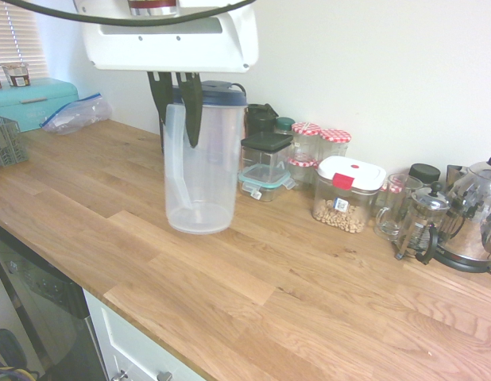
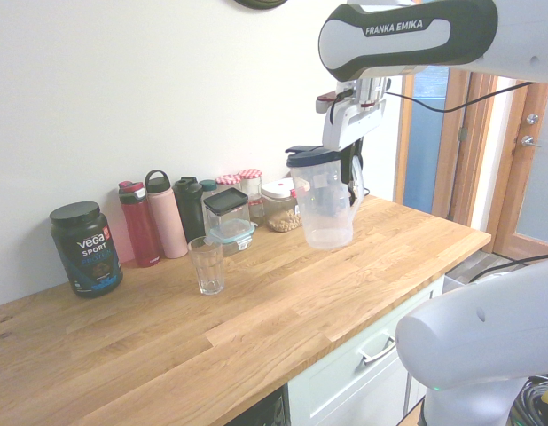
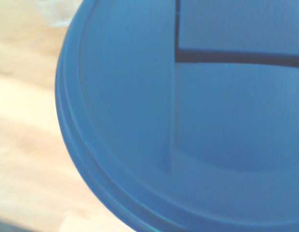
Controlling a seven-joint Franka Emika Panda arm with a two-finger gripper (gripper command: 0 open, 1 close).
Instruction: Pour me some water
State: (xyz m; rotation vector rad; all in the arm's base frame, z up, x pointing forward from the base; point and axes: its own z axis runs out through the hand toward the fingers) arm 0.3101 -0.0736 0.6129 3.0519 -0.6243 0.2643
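I have the jaws [image 1: 175, 111] clamped shut on the handle of the clear pitcher [image 1: 202, 167], pointing straight down; the pitcher hangs upright in the grip, its base clear of the desk [image 1: 253, 294] in the second exterior view; its dark blue lid [image 3: 188, 125] is on and fills most of my wrist view, blurred. I cannot tell how much water is inside; the walls look nearly empty. The drinking glass [image 2: 207, 264] stands upright on the desk, well apart from the pitcher, out in front of the row of bottles; a red bottle [image 2: 139, 224], a pink one [image 2: 166, 216] and a black supplement tub [image 2: 86, 248] line the wall behind it; storage jars [image 1: 346, 193] and a steel kettle [image 1: 477, 216] sit along the wall beside the pitcher.
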